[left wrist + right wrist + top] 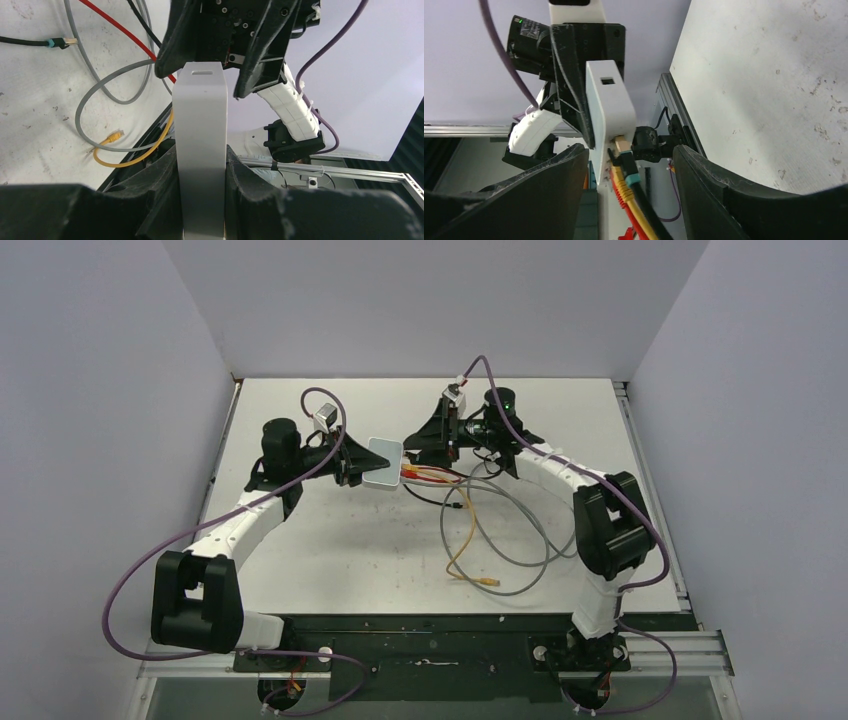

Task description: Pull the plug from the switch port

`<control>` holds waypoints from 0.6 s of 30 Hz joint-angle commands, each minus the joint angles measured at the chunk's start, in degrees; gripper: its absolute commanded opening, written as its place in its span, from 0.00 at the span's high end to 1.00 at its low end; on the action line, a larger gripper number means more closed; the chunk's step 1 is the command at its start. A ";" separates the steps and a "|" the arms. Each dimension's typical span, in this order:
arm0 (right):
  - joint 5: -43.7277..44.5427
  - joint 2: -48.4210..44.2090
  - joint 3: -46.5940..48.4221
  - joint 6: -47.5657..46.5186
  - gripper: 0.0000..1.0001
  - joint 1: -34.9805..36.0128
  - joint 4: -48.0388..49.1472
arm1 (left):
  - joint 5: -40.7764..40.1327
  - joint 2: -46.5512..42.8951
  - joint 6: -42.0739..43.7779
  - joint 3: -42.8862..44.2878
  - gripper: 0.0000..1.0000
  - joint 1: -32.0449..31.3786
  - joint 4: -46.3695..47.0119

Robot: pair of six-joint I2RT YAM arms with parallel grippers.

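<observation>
Pale grey-white, the switch box [383, 460] is held over the table [330, 550], just off centre towards 10 o'clock, clamped flat in the left gripper [352, 465]. The right gripper [626, 152] straddles the plugs on the box's 3 o'clock edge, its fingers apart and touching none.

The biggest risk, I judge, is closing on the wrong plug. The teal-booted black plug [630, 176], the yellow plug [623, 191] and the red cable [120, 27] sit packed together. A lesser risk is a skewed pull twisting the box in its clamp.

Lavender-grey walls [420, 300] enclose the scuffed white table. A grey cable [443, 530] and a yellow cable [488, 583] loop at 5 o'clock.
</observation>
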 commanded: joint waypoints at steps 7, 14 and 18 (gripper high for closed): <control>-1.92 0.60 -3.40 11.15 0.43 0.93 18.85 | 0.90 -1.33 -0.50 1.62 1.00 -0.20 3.44; -2.42 2.61 -7.00 25.62 0.49 1.70 40.45 | 0.87 -1.33 -0.59 1.74 1.00 -0.20 3.54; -2.31 2.82 -7.62 26.92 0.52 1.75 42.04 | 0.87 -1.33 -0.68 1.93 1.00 -0.21 3.54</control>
